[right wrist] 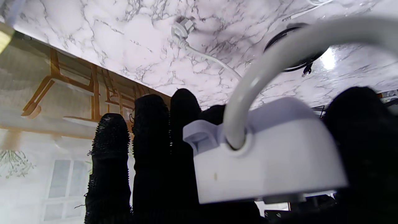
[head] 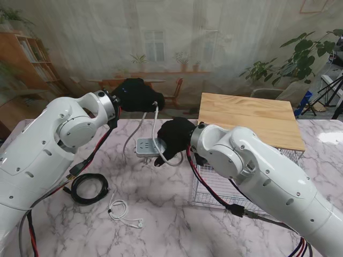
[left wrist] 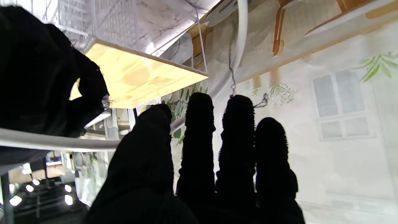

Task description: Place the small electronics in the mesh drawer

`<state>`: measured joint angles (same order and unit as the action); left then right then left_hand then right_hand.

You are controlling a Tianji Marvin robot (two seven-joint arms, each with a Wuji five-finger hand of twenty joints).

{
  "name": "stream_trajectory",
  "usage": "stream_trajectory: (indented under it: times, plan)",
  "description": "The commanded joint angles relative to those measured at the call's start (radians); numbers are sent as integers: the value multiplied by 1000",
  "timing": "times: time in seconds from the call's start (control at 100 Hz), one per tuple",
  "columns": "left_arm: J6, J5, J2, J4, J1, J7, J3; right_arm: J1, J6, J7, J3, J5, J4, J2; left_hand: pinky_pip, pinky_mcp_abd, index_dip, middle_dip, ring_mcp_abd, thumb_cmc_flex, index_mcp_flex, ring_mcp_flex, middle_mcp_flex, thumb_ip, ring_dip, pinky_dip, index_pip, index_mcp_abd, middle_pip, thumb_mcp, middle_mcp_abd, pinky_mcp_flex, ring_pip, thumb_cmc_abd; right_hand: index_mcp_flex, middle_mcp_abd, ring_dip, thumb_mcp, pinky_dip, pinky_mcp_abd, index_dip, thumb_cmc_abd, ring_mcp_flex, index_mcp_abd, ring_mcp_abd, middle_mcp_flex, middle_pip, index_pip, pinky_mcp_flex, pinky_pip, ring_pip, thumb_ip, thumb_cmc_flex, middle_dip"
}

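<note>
My right hand (head: 174,140) clamps the power strip (head: 147,146); my left hand (head: 138,95), beyond it, pinches its cord (head: 155,124) clear for loading.

A white marble tabletop (head: 161,214) with grey veins fills the near view. Behind it hangs a painted backdrop (head: 161,48) showing a window, chairs and a table. A wooden bookshelf (head: 24,61) stands far left, and leafy green plants (head: 292,61) stand far right beside a tripod (head: 329,93).

Bright, even light; glare on the marble table (head: 327,136), near cable (right wrist: 279,59) blurred
</note>
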<state>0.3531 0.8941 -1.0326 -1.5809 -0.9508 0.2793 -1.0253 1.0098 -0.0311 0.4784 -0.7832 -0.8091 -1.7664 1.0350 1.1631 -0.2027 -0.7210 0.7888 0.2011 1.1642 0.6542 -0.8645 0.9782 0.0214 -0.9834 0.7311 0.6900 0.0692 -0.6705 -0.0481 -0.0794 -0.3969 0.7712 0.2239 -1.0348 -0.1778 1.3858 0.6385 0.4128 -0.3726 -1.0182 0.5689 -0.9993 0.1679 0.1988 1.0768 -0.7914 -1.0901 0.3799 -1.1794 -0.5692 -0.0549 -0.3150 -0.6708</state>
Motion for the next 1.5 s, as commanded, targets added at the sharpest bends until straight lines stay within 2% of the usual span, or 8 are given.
stream_trajectory:
  times: [0.0, 0.1, 0.38, 0.81, 1.27, 1.31, 1.4, 1.49]
  plan:
    - [-15, -16, -13, 17, 29, 22, 7, 16, -16, -8, 3, 0, -21, 5, -2, 9, -9, 9, -4, 38, 13, -7, 11, 17, -12, -1, 44, -67, 3, -36, 6, 5, 19, -44, -174, 125, 28, 291, -7, -3, -14, -262, 18, -148, -23, 26, -66, -109, 2, -6, -77, 26, -206, -13]
    - [-24, -24, -16, 43, 58, 24, 47, 27, -2, -13, -6, 51, -31, 7, -4, 11, -7, 9, -7, 38, 11, -5, 9, 16, -12, -2, 43, -63, 4, -34, 10, 6, 17, -47, -173, 121, 29, 292, -7, -3, -14, -264, 19, -147, -23, 24, -66, -109, 1, -6, -79, 26, -208, -14]
    - [-58, -65, -32, 144, 123, -7, 165, 115, 11, -85, -94, 62, -83, 17, -22, 19, 3, 8, -15, 35, 5, 5, -1, 9, -9, -10, 39, -47, 8, -22, 20, 14, 6, -58, -171, 116, 29, 291, -8, -7, -11, -264, 16, -138, -13, 25, -67, -104, 0, -3, -79, 23, -213, -14]
    - [-67, -139, -46, 194, 112, -36, 215, 221, 79, -197, -211, 97, -157, 37, -81, 18, 87, 13, -25, 14, -6, 28, -30, 14, 55, -39, 3, -71, 77, 7, 44, 39, -96, -60, -181, 102, 18, 300, -8, -22, -9, -256, -8, -117, 9, 36, -71, -97, -1, -3, -66, 21, -224, -15]
    - [-61, -160, -45, 228, 98, -34, 242, 253, 170, -253, -267, 87, -188, 50, -85, 12, 65, 25, -17, 5, -9, 37, -33, 26, 65, -43, 23, -73, 92, -13, 42, 48, -102, -51, -185, 97, 13, 304, -5, -27, -11, -255, -17, -111, 19, 38, -71, -93, -2, -5, -59, 20, -226, -17]
    - [-63, -163, -46, 232, 95, -38, 243, 253, 178, -257, -271, 87, -189, 51, -95, 13, 84, 2, -15, -27, -27, 53, -55, 21, 79, -48, -8, -91, 121, -7, 34, 59, -123, -55, -184, 94, 13, 305, -5, -27, -12, -255, -17, -110, 21, 39, -71, -92, -4, -5, -58, 20, -228, -17]
    - [-84, -171, -42, 226, 86, -15, 240, 253, 191, -259, -281, 89, -192, 52, -144, 7, 136, -194, 8, -148, -80, 126, -160, 3, 156, -62, -227, -163, 227, 25, -13, 107, -225, -99, -184, 93, 12, 304, -4, -29, -12, -255, -17, -107, 22, 36, -71, -91, -5, -5, -56, 19, -229, -17]
    - [-100, -166, -41, 229, 76, -16, 236, 252, 195, -264, -288, 81, -194, 52, -173, 2, 163, -281, 20, -147, -86, 151, -207, 2, 207, -73, -319, -197, 325, 31, -41, 121, -287, -122, -185, 94, 12, 303, -4, -28, -13, -255, -18, -105, 24, 36, -72, -91, -6, -5, -55, 19, -229, -18]
